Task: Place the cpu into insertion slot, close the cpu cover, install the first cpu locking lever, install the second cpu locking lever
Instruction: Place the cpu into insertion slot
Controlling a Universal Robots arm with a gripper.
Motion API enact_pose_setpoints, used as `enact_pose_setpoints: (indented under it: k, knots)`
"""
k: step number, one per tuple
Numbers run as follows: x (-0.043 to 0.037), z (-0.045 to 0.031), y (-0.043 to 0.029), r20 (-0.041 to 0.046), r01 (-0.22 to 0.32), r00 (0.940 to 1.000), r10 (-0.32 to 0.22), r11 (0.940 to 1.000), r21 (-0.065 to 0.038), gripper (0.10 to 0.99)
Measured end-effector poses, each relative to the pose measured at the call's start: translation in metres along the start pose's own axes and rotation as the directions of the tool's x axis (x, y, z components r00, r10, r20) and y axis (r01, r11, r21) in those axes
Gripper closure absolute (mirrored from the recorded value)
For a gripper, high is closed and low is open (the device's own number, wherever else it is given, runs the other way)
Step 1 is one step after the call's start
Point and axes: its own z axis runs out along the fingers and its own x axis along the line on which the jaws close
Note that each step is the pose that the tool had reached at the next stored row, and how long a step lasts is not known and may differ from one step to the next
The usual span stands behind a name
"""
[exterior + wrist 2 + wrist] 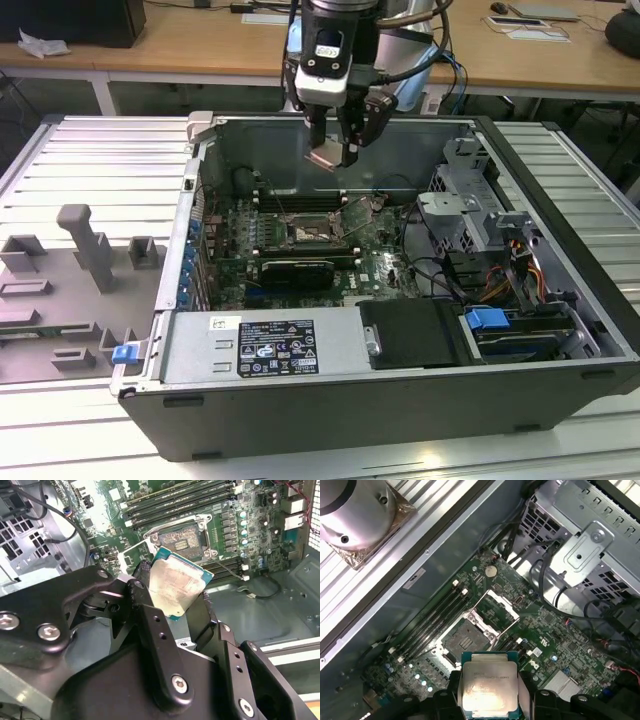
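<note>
My gripper [335, 150] is shut on the cpu [325, 158], a small pale silver-beige square chip, and holds it tilted in the air above the open computer case. In both wrist views the chip [175, 585] [489, 687] sits between the black fingers [142, 577]. Below it on the green board lies the insertion slot [318, 230] [182, 537] [465, 641], a dark square socket with nothing in it. The cpu cover [497, 611] [362, 210] stands swung up from the edge of the slot.
Long black memory slots [432, 620] run beside the socket. In the case are a black graphics card [298, 272], a power supply box [260, 345] at the front and a metal drive cage [465, 200] with cables at the exterior view's right. A grey fixture tray [70, 280] lies outside at the left.
</note>
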Motion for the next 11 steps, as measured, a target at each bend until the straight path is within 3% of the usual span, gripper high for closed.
enact_pose_setpoints:
  k: [11]
  knots:
    - [-0.0001,0.0025,-0.0002,0.0116,-0.109,0.994,0.109,0.994,-0.001,0.553]
